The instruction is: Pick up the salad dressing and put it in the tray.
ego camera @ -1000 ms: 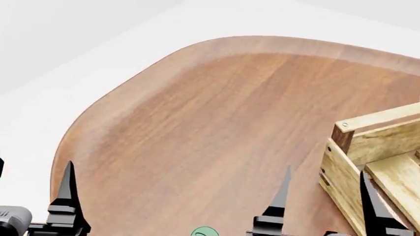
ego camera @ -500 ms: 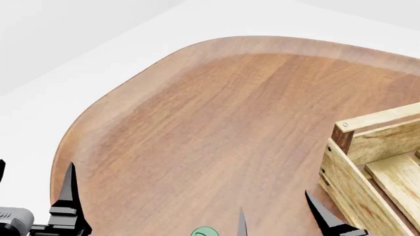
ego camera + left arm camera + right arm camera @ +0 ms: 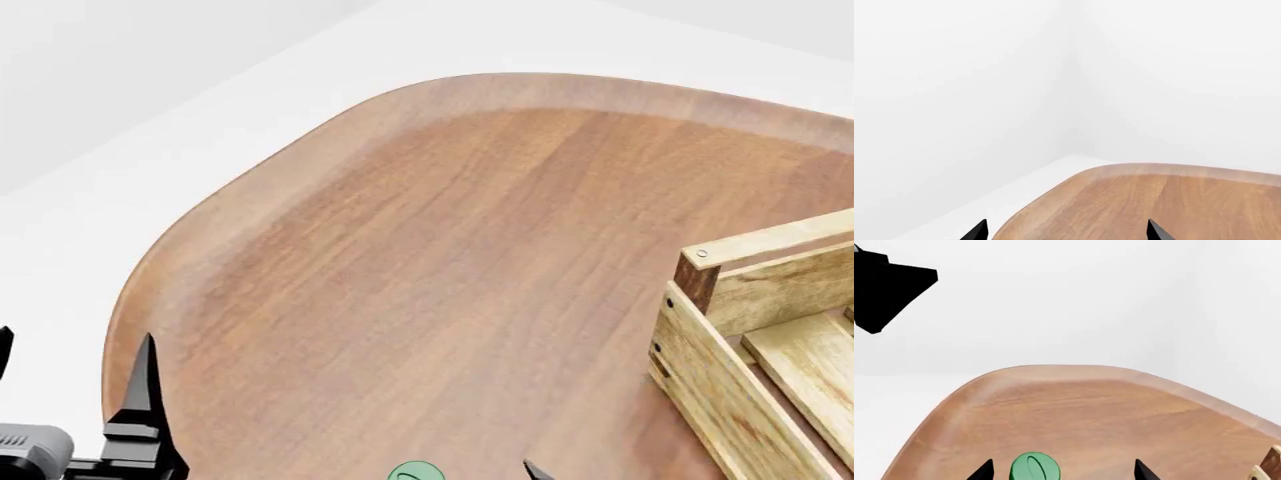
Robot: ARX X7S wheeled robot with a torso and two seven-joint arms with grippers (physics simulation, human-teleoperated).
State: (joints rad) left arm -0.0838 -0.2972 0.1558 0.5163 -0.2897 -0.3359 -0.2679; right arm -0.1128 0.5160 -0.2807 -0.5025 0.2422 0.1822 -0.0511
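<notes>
The salad dressing shows only as its round green cap point(image 3: 415, 472) at the bottom edge of the head view; the white body and label are hidden. In the right wrist view the cap point(image 3: 1034, 467) sits between the spread tips of my right gripper point(image 3: 1063, 472), closer to one tip, with nothing gripped. Only one right fingertip point(image 3: 534, 471) shows in the head view. The tray, a light-wood slatted crate point(image 3: 747, 330) with a dark corner post, stands at the right; its corner point(image 3: 1269, 467) shows in the right wrist view. My left gripper point(image 3: 1067, 233) is open and empty over the table's left edge.
The rounded wooden table point(image 3: 454, 250) fills the head view, with white floor beyond its left and far edges. One left finger point(image 3: 140, 400) stands at the table's left rim. A black shape point(image 3: 887, 285) shows in a corner of the right wrist view.
My right gripper has moved left and down towards the bottom edge of the head view, close to the green cap. The left gripper, the cap and the crate have stayed put.
</notes>
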